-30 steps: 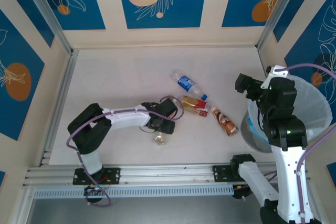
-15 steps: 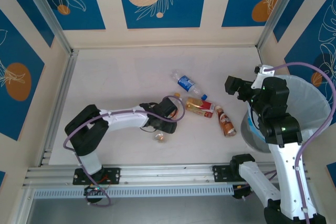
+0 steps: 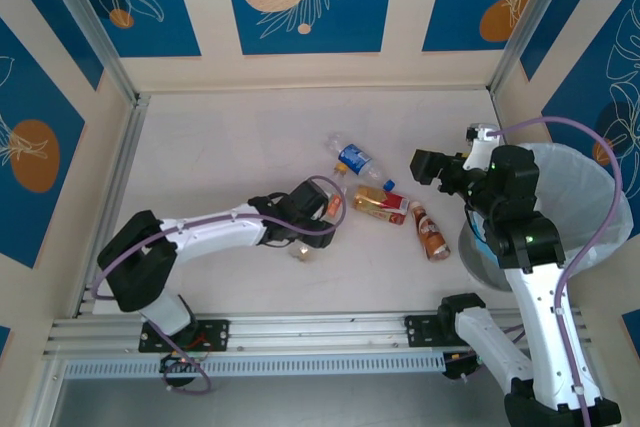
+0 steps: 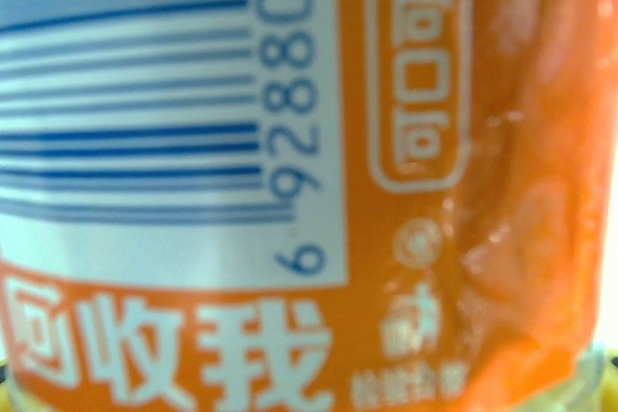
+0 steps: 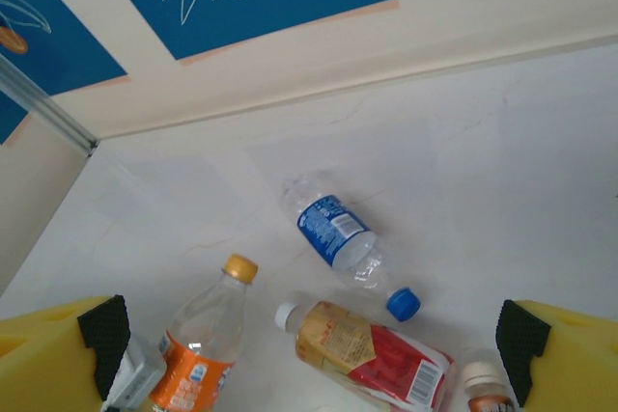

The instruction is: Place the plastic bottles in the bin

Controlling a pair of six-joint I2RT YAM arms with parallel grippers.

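the left gripper [image 3: 312,215] is low over the table [image 3: 220,147] near its middle, clamped on the orange-label bottle [image 3: 334,205]. in the right wrist view this bottle stands tilted, yellow cap up. in the left wrist view its printed label is right against the lens, too close to show the fingers. a clear bottle end [image 3: 300,252] shows just at 6 o'clock of the gripper; i cannot tell whether it belongs to the same bottle.

the red-label bottle [image 3: 377,204] lies on its side just at 3 o'clock of the orange one. the blue-label bottle [image 3: 355,160] lies at 12 o'clock of the red one, apart from it, blue cap pointing toward 4 o'clock. the brown bottle [image 3: 430,232] lies at 4 o'clock of the red one, near the bin [image 3: 600,217] but outside it.

the bin, lined with a white bag, stands at the table's 3 o'clock edge. the right gripper [image 3: 425,165] hangs at 9 o'clock of the bin and 12 o'clock of the brown bottle. its yellow fingers [image 5: 58,354] are spread wide, with nothing between them.
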